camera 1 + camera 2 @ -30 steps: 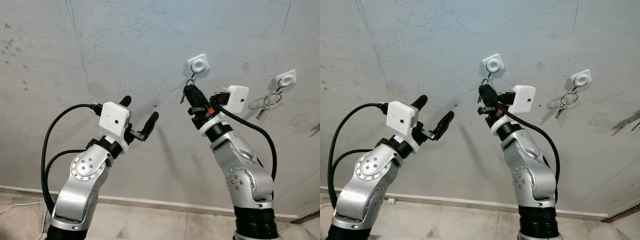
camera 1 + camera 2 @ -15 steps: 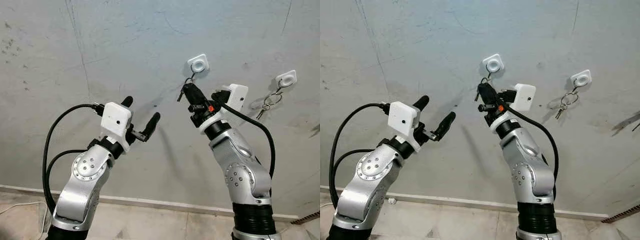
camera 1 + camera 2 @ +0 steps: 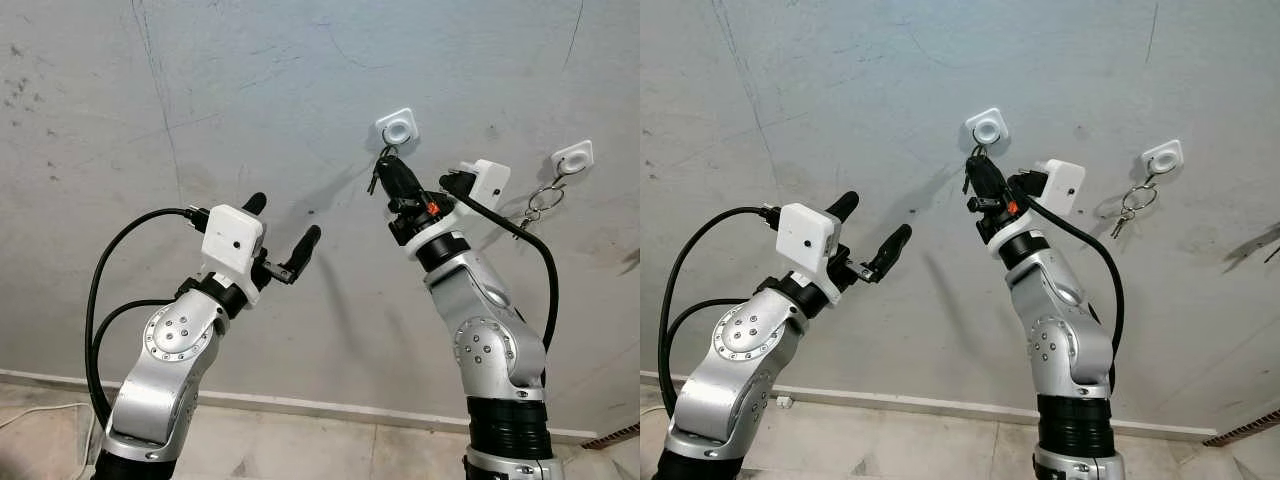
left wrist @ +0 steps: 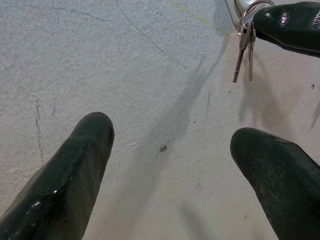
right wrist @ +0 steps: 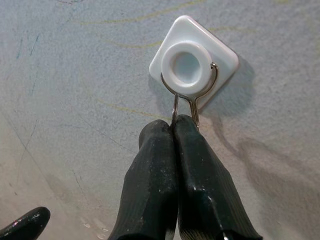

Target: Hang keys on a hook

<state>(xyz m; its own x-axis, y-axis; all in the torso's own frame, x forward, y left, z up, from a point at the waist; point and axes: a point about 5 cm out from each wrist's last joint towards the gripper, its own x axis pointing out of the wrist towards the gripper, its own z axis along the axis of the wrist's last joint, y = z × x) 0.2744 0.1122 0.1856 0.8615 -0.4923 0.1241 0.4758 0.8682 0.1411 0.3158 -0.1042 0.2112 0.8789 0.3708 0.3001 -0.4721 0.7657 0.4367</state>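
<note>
The right gripper is raised against the grey wall, its 2 black fingers pressed together on the wire ring of a set of keys. Just beyond the fingertips, a metal wire loops around the round knob of a white square hook stuck to the wall — the wire curves behind the knob on both sides and comes together where the gripper pinches the key ring. In the head views the same gripper sits directly under this hook, touching distance from it, with the silver right arm reaching up from below and a black cable arcing off its wrist camera.

From the left wrist view, 2 small keys hang straight down from the ring beside the right gripper's fingertip, close to the wall and casting a shadow on it.

The left gripper is held up well to the left of the right gripper, at a lower height — its 2 fingers spread wide apart, holding nothing, pointed at the bare wall.

To the right of the right gripper, a second white hook carries another key ring with keys dangling. A pale skirting strip runs along the base of the wall, with tiled floor below.
</note>
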